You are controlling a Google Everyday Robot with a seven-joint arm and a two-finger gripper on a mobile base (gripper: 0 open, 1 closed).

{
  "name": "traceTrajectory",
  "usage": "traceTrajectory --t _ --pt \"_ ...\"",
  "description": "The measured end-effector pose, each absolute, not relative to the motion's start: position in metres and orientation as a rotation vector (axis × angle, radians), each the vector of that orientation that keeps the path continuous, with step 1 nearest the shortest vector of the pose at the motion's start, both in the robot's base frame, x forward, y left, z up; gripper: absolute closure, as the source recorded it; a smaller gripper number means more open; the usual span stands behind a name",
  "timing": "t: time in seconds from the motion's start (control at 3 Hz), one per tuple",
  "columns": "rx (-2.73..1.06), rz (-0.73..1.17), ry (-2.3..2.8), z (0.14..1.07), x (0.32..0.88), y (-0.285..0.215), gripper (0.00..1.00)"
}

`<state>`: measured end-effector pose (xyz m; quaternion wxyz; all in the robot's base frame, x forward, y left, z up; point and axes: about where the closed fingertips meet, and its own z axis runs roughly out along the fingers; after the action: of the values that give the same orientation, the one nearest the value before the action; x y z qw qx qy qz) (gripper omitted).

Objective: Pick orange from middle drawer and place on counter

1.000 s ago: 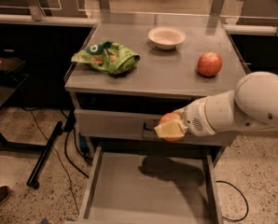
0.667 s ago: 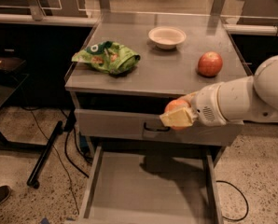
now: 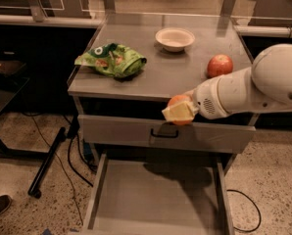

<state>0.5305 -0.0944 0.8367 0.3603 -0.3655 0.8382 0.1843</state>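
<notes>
My gripper (image 3: 179,110) is shut on the orange (image 3: 180,102), a small round orange fruit showing between the pale fingers (image 3: 175,113). It holds the fruit in the air at the front edge of the counter (image 3: 151,75), above the closed drawer front with a dark handle (image 3: 164,133). The middle drawer (image 3: 156,195) is pulled open below, its flat grey bottom bare. The white arm reaches in from the right.
On the counter lie a green chip bag (image 3: 111,59) at the left, a white bowl (image 3: 175,38) at the back and a red apple (image 3: 219,65) at the right. A dark stand leg (image 3: 45,163) and cables are on the floor to the left.
The gripper with the orange has risen from in front of the drawer front to the level of the counter's front edge. The arm has lifted with it.
</notes>
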Motion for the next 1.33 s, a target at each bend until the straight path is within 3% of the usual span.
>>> traceTrajectory --t 0.33,1.33 --pt "-1.022 0.439 2.124 0.876 0.567 -0.079 1.00" --pt "-1.062 0.507 2.120 0.874 0.594 -0.067 1.00"
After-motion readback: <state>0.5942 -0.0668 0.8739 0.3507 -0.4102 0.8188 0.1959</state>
